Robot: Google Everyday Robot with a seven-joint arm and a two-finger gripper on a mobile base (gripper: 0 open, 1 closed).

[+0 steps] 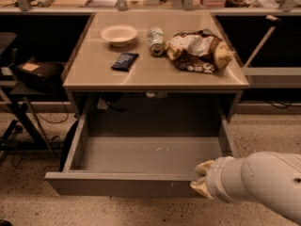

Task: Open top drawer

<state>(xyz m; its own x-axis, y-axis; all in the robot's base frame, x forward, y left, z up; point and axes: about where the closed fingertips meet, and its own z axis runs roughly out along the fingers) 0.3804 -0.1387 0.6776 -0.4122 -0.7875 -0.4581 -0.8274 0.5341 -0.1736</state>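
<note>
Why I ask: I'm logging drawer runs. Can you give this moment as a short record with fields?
drawer: pulled well out, its floor in view, no items seen inside
gripper: at the right end of the drawer's front edge, arm entering from lower right
table: directly above the drawer
on table: bowl rear left; can lying on its side; chip bag right; dark packet in front of the bowl
task status: drawer looks open
</note>
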